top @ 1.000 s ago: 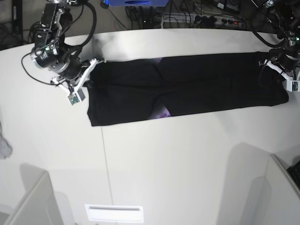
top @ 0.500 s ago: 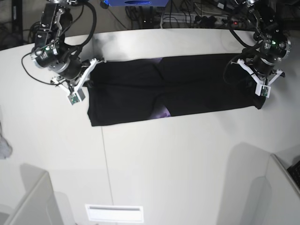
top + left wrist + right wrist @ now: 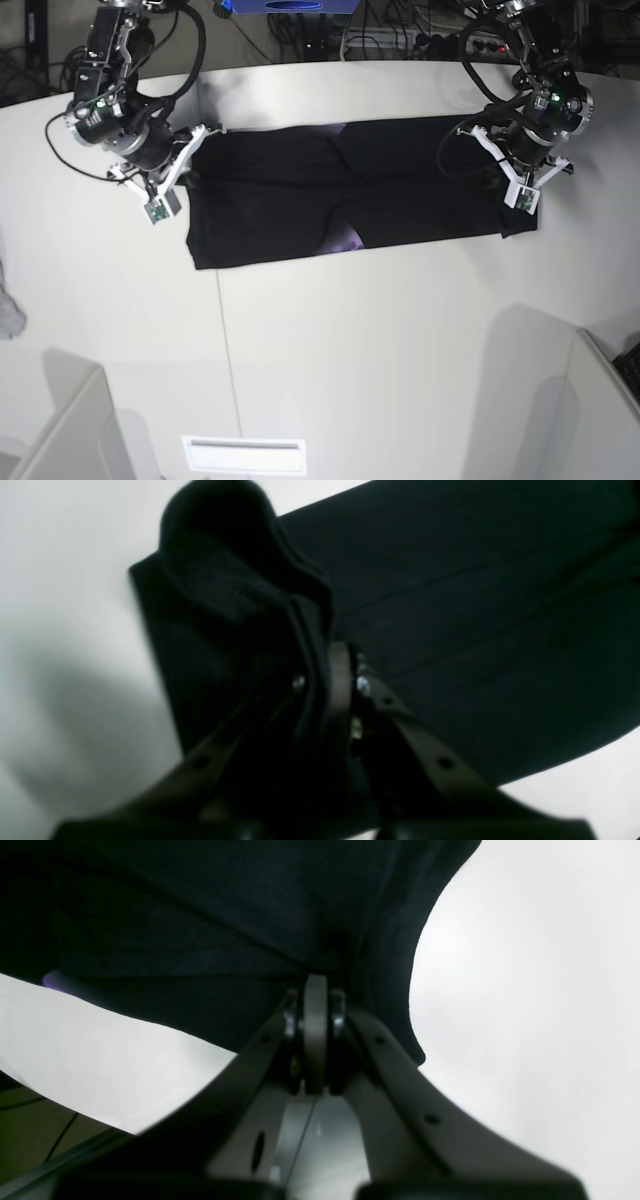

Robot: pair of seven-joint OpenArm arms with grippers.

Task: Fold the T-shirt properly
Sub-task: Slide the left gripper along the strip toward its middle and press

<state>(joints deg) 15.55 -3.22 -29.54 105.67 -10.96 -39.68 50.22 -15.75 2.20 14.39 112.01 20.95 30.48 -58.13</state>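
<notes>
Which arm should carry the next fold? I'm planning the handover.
Probably the left: its gripper grips a lifted, bunched end of the T-shirt, while the right gripper holds up the other end.

Free room and obstacles on the white table point(image 3: 380, 340). The T-shirt point(image 3: 340, 195) lies as a long black band across the far half; the whole near half is bare and open to passage. The right gripper point(image 3: 188, 160) occupies the band's one end, the left gripper point(image 3: 512, 178) the other, each closed on cloth, with its arm rising behind. A grey-white scrap point(image 3: 8, 312) sits at the table's edge. Cables point(image 3: 400, 40) crowd the area beyond the far rim
</notes>
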